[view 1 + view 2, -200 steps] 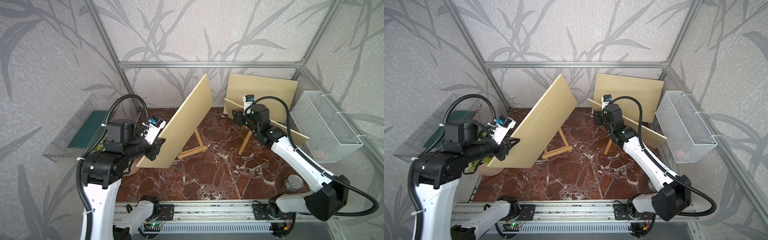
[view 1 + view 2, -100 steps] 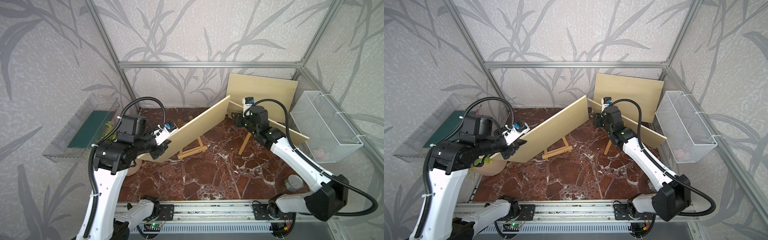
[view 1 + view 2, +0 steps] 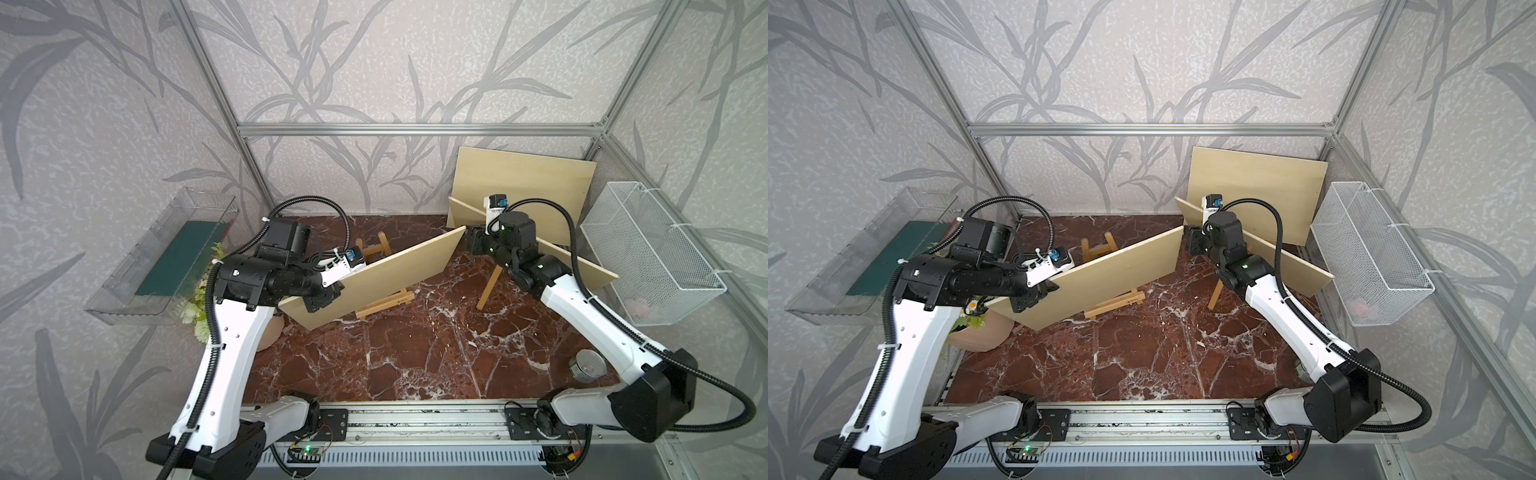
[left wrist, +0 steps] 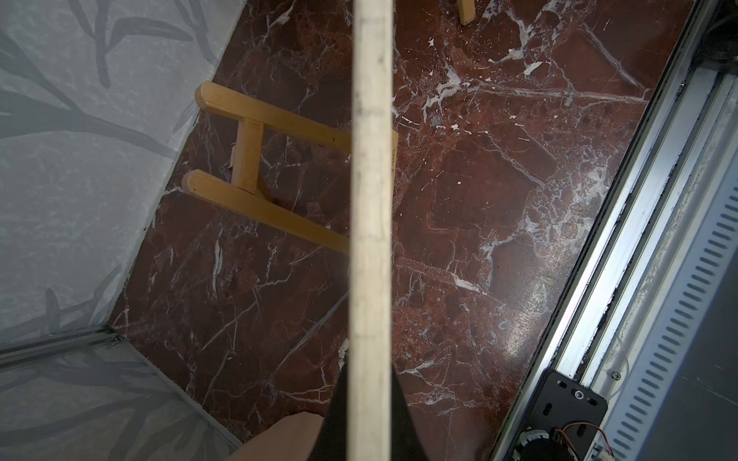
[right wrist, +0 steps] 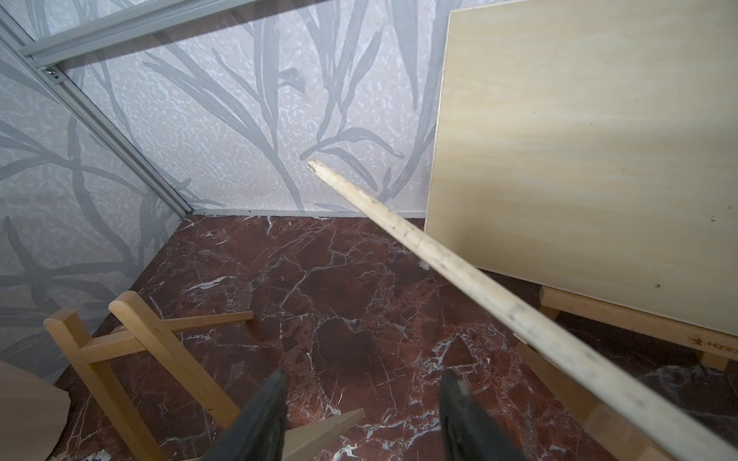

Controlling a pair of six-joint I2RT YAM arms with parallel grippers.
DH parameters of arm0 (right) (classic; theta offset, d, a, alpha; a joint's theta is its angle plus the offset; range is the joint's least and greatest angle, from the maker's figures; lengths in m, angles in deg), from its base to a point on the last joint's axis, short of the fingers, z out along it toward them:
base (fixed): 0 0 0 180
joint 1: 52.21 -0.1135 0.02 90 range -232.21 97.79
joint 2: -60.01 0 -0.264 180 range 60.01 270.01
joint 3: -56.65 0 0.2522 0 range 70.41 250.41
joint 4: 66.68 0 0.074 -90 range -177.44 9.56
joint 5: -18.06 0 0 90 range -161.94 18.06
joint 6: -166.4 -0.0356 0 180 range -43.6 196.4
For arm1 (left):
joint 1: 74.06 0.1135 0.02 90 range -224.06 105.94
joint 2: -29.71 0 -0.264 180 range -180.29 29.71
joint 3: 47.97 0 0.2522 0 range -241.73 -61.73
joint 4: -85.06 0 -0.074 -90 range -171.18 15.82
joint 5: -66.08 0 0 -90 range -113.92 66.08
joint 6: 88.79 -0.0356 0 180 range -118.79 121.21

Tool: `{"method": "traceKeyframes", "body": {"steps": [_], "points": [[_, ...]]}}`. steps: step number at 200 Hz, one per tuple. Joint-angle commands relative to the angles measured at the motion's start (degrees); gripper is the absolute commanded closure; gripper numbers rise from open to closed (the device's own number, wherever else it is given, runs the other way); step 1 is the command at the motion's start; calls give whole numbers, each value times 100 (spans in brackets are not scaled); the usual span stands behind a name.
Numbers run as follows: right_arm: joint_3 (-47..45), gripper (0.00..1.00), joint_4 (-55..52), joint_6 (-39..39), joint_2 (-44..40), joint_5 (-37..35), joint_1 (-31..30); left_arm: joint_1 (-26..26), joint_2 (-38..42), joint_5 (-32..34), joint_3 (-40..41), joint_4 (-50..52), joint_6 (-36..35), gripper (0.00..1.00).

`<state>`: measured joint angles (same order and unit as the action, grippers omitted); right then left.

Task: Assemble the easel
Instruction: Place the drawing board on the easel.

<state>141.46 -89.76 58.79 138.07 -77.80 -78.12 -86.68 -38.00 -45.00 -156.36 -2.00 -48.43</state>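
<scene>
The left claw (image 3: 326,292), clamped on the near end of the plywood board (image 3: 376,280), has swung it down from a steep tilt to a low slant. It now hangs above the wooden easel (image 3: 384,306) on the worktop (image 3: 415,357). The right claw (image 5: 363,375) hovers at the board's far corner, jaws apart and empty. Seating the board on the ledge likely remains.

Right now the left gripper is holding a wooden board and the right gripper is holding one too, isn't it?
Not quite. The left gripper is shut on its wooden board, but the right gripper is open and holds nothing. The right wrist view shows its jaws apart, with the second board passing beside them, not between.
</scene>
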Motion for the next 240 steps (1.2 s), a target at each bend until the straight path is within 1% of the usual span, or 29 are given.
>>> {"method": "traceKeyframes", "body": {"steps": [1,44,70,97,138,220,240], "points": [[-12,41,-26,-68,-70,59,9,-21,202,-711,-468,-967,-247,100],[-47,41,-32,-68,-64,24,7,-21,-10,-878,-467,-1008,-274,100],[-22,41,-61,-39,-54,0,8,-22,-179,-781,-470,-976,-323,100],[30,41,-72,34,-55,-17,13,-29,-274,-876,-466,-977,-436,100],[180,41,-107,45,-6,85,13,-30,-426,-968,-400,-1058,-424,100],[278,41,-104,-119,16,189,13,-30,-339,-724,14,-1317,-449,100],[304,41,-114,-165,14,260,15,-33,-332,-685,43,-1412,-404,96]]}}
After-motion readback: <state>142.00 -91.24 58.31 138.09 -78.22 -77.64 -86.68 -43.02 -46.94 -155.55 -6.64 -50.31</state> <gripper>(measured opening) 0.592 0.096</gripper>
